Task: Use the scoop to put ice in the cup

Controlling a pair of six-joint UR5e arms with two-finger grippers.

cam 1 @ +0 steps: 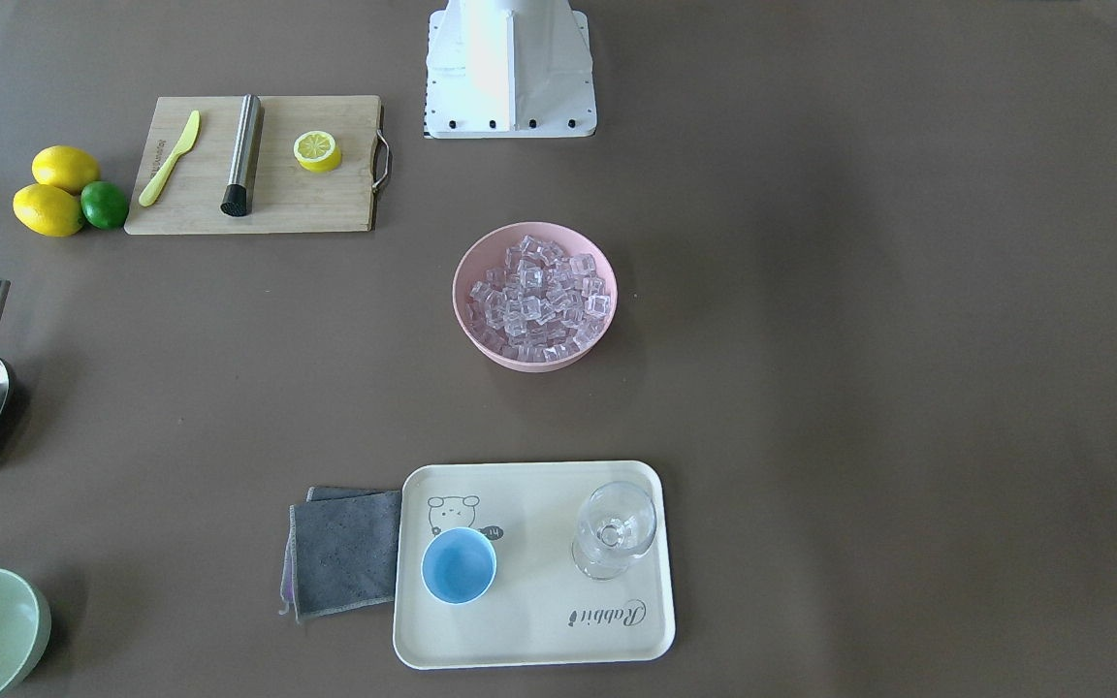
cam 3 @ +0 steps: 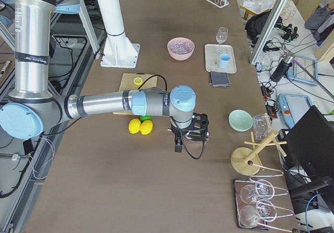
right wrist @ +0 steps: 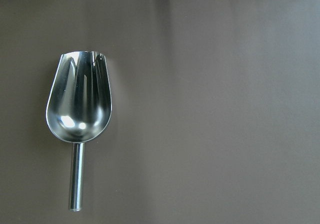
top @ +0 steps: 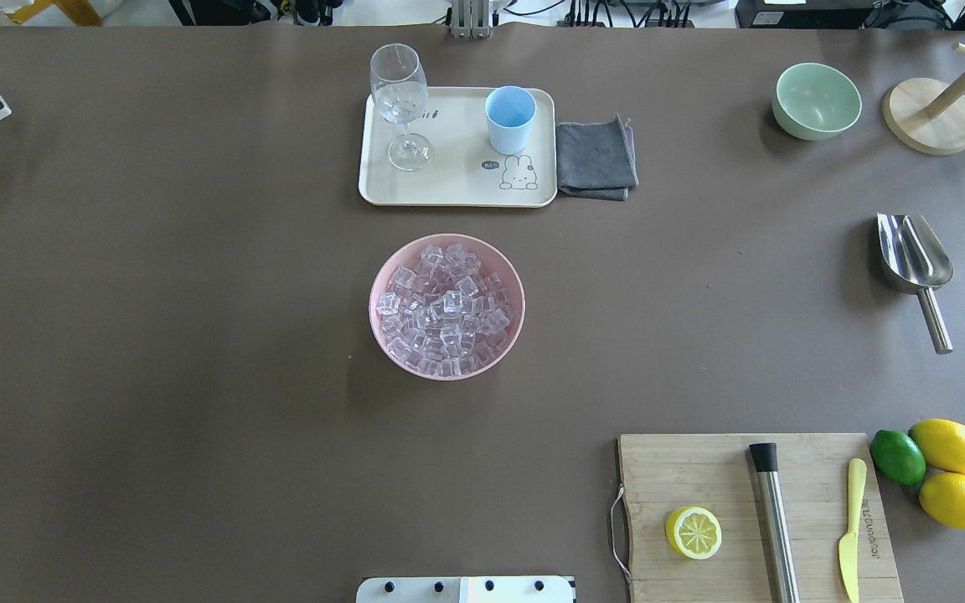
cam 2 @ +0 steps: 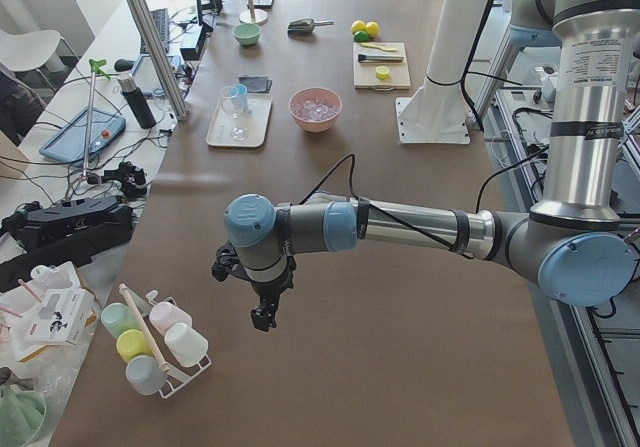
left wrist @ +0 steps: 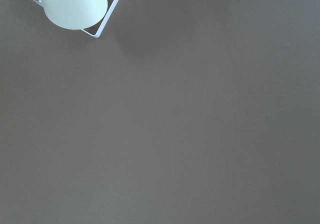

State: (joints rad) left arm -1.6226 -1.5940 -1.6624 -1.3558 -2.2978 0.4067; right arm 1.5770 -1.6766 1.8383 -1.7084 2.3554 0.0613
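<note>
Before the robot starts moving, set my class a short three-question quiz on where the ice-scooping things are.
1. True or false: the cup already holds ice.
2. What stands with the cup on the tray?
3. The scoop lies: A on the tray, B on the bare table, C in the cup.
Key: 1 false; 2 the stemmed glass; 3 B.

Table (top: pixel 156 335): scoop (top: pixel 912 255), tray (top: pixel 449 180), pink bowl (top: pixel 374 306)
</note>
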